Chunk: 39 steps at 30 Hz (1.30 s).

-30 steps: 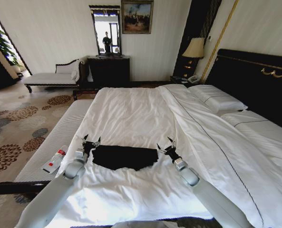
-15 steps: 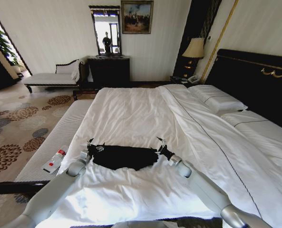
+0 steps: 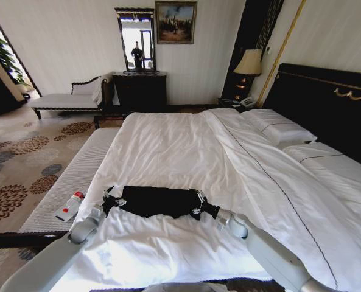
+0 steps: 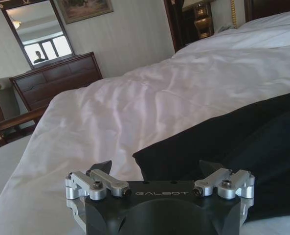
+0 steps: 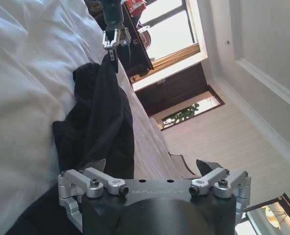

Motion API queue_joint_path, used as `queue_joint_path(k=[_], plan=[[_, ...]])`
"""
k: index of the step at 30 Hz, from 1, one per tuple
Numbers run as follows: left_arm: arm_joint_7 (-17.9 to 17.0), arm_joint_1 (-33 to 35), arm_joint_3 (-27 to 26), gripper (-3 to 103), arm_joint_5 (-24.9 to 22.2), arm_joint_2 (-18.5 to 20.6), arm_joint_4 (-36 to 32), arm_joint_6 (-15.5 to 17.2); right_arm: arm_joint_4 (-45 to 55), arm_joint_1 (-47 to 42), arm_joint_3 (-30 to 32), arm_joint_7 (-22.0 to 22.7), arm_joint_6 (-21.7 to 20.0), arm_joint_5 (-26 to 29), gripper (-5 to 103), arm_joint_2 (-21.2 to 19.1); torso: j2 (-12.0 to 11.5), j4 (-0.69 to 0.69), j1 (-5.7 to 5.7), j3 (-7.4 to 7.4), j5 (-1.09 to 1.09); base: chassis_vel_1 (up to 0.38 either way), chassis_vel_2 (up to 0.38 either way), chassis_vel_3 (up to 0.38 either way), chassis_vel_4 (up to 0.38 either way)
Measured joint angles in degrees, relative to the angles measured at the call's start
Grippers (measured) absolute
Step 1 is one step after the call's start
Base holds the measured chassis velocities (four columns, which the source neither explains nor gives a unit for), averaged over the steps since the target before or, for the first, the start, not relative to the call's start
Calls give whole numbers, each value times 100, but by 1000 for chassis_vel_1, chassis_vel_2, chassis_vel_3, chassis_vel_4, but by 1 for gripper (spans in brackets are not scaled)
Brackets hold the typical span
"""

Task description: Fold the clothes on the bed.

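The black T-shirt (image 3: 157, 201) lies bunched into a long, soft roll across the near part of the bed (image 3: 168, 146), and you can't read any lettering on it, since the cloth is folded in on itself. Your left tool (image 3: 111, 201) sits at its left end and your right tool (image 3: 198, 205) at its right end, both low against the white duvet. In the left wrist view the left tool (image 4: 157, 172) has its fingers spread, with the dark cloth's edge lying between them. In the right wrist view the right tool (image 5: 149, 169) is likewise spread, the cloth (image 5: 98, 122) draped ahead of it; neither one pinches fabric. Beyond, the duvet runs smooth and lightly creased to two pillows (image 3: 277, 126) and a dark headboard (image 3: 326, 103) with gold trim.
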Motion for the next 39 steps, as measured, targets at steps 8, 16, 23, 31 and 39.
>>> queue_joint_path(k=[8, 16, 23, 31, 39], plan=[[94, 1268, -921, 100, -71, 187, -636, -147, 106, 50, 32, 10, -177, 324, 100, -13, 1, 2, -1, 0, 0, 0, 0, 0, 0], [2, 2021, -2086, 100, -599, -110, -1650, -6, -1275, 1485, -749, -22, -375, 364, 100, 637, -1, 0, 1, 2, 2, 0, 0, 0, 0], [-10, 2733, -2936, 100, -1012, -495, -2218, 105, -1903, 1981, -1271, -22, -325, 75, 100, 1218, 0, 2, 1, 1, 0, 0, 0, 0, 0], [-6, 3166, -3683, 100, -1355, -716, -2326, 104, -1200, 1698, -1960, -6, -132, -574, 100, 1240, -1, 0, 1, 1, 1, 0, 0, 0, 0], [9, 3351, -3963, 100, -1533, -895, -2285, 80, -640, 1730, -2071, 58, -304, -302, 100, 1073, -1, -3, 0, 1, -2, 0, 0, 0, 0]])
